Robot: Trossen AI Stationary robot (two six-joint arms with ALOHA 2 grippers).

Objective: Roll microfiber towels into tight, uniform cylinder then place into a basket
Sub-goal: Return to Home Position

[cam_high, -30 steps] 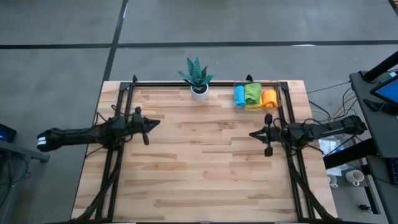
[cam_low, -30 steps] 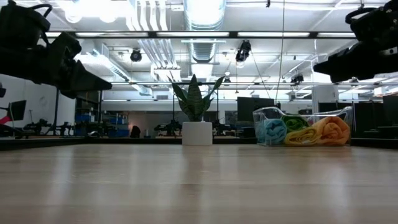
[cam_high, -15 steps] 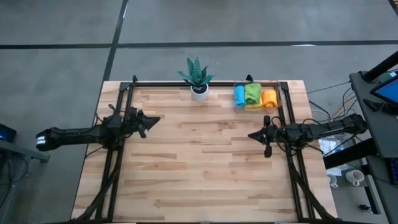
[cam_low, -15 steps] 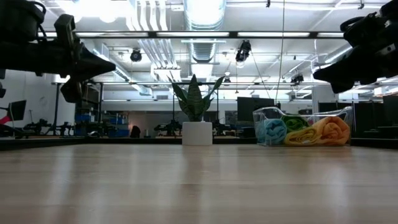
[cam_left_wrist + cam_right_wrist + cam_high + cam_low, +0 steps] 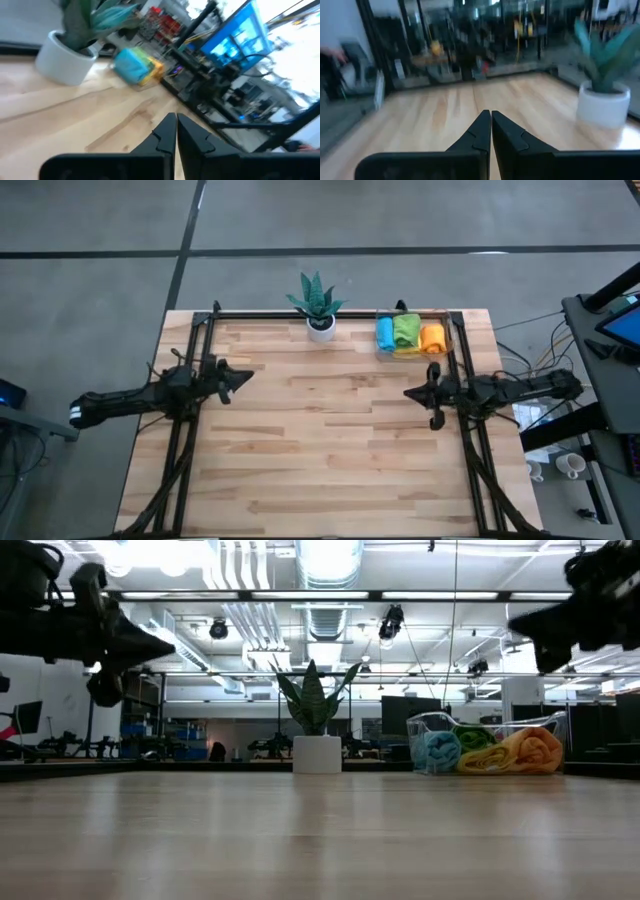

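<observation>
Several soft rolled towels fill the clear rectangular basket

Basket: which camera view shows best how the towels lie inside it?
The high view: it looks down into the basket, with blue, green and orange rolls side by side. The low view shows it side-on, rolls overlapping. The left wrist view shows it far off; the right wrist view, not at all.
</observation>
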